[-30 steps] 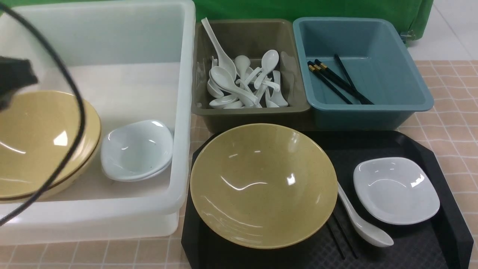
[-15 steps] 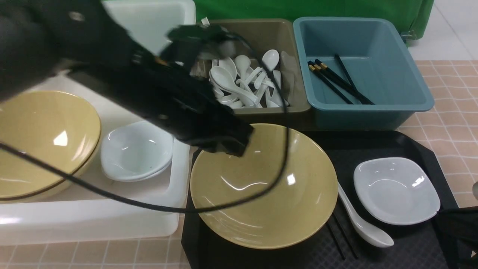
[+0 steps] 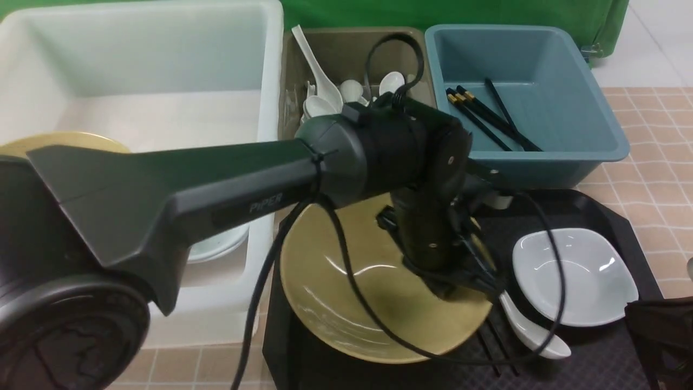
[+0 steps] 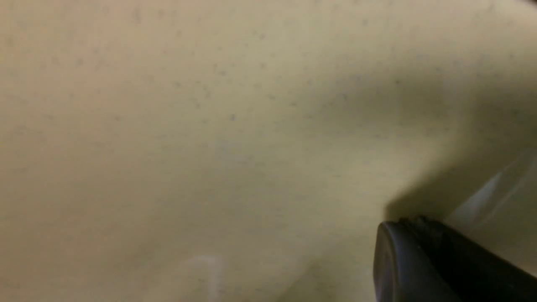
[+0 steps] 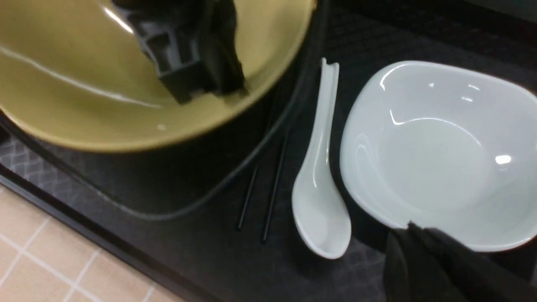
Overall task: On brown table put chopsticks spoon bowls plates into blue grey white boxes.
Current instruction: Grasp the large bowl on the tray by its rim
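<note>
left gripper [image 3: 463, 286] inside bowl [image 3: 335, 306], near rim

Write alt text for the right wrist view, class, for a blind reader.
The left end effector reaches into a yellow bowl on a black tray. Beside the bowl lie black chopsticks, a white spoon and a white plate.

At the back, a green cloth [image 3: 433, 13] right across the top of the front view, creased near its end at the far right. Past that edge, a pale floor [image 3: 658, 38] of large tiles with faint joints — bright, evenly lit. Nearer, a table [image 3: 660, 162] of small tan-pink tiles with pale grid lines
</note>
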You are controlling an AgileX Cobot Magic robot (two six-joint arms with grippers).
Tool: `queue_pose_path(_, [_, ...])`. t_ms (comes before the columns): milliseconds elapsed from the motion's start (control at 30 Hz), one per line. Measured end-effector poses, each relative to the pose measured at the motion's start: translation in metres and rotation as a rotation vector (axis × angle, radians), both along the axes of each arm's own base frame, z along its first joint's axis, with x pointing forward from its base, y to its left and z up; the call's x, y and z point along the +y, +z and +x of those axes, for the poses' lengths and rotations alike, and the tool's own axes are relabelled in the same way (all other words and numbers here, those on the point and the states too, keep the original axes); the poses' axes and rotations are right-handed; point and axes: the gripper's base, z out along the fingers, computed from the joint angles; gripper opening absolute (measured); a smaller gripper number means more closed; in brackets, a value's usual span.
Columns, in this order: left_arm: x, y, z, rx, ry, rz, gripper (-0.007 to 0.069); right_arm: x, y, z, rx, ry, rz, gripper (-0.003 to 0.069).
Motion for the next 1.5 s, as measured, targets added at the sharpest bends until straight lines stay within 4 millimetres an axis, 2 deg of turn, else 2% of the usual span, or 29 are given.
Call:
queue_pose_path(133, [-0.014,0.023,-0.004,0.059,-0.053,-0.131,0.0004,0.000,0.001,0.001,-0.014,-0.008,0.000,0.0043])
queue_pose_path(233, [-0.008,0.042,0.003,0.064,-0.070,-0.148,0.0004,-0.001,0.001,0.001,-0.018,-0.010,0.001,0.0043])
queue_pose_path(300, [0.007,0.057,0.012,0.034,-0.053,-0.115,0.0006,-0.001,0.001,0.001,-0.018,-0.010,0.001,0.0043])
queue_pose_path(367, [0.031,0.072,0.024,-0.021,-0.010,-0.047,0.0015,-0.001,0.001,0.002,-0.019,-0.011,0.001,0.0043])
queue_pose_path(467, [0.067,0.087,0.043,-0.108,0.089,0.068,0.0084,-0.001,0.001,0.002,-0.020,-0.011,0.001,0.0043])
queue_pose_path(533, [0.083,0.090,0.053,-0.145,0.151,0.122,0.0164,-0.001,0.001,0.002,-0.023,-0.013,0.001,0.0043])
queue_pose_path(567, [0.086,0.090,0.055,-0.147,0.159,0.127,0.0174,-0.001,0.001,0.002,-0.022,-0.013,0.001,0.0043])
queue_pose_path(633, [0.097,0.089,0.063,-0.161,0.209,0.157,0.0283,-0.001,0.002,0.002,-0.026,-0.015,0.001,0.0044])
queue_pose_path(667, [0.099,0.087,0.065,-0.159,0.220,0.165,0.0351,-0.001,0.002,0.002,-0.029,-0.015,0.001,0.0046])
queue_pose_path(733, [0.099,0.083,0.067,-0.155,0.224,0.174,0.0404,-0.001,0.002,0.002,-0.030,-0.015,0.000,0.0046])
queue_pose_path(767, [0.100,0.075,0.069,-0.144,0.226,0.196,0.0461,-0.001,0.002,0.002,-0.033,-0.016,-0.001,0.0047])
queue_pose_path(867, [0.099,0.057,0.071,-0.110,0.219,0.234,0.0510,-0.001,0.002,0.003,-0.034,-0.017,-0.001,0.0046])
queue_pose_path(900, [0.098,0.045,0.072,-0.087,0.215,0.254,0.0516,-0.001,0.002,0.003,-0.034,-0.016,-0.001,0.0046])
queue_pose_path(1067, [0.092,0.010,0.075,-0.001,0.209,0.281,0.0493,-0.001,0.002,0.003,-0.034,-0.016,-0.001,0.0047])
queue_pose_path(1133, [0.090,0.004,0.075,0.020,0.204,0.278,0.0468,-0.001,0.002,0.003,-0.034,-0.016,-0.001,0.0047])
queue_pose_path(1233, [0.087,-0.003,0.075,0.054,0.187,0.262,0.0349,-0.001,0.002,0.003,-0.034,-0.016,0.000,0.0048])
queue_pose_path(1300, [0.086,-0.004,0.074,0.057,0.167,0.255,0.0246,-0.001,0.002,0.003,-0.034,-0.016,0.000,0.0048])
queue_pose_path(1400, [0.085,0.007,0.071,0.064,0.153,0.211,0.0166,-0.001,0.002,0.003,-0.034,-0.017,0.001,0.0048])
queue_pose_path(1500, [0.085,0.034,0.063,0.036,0.128,0.149,0.0056,-0.001,0.002,0.003,-0.034,-0.017,0.002,0.0048])
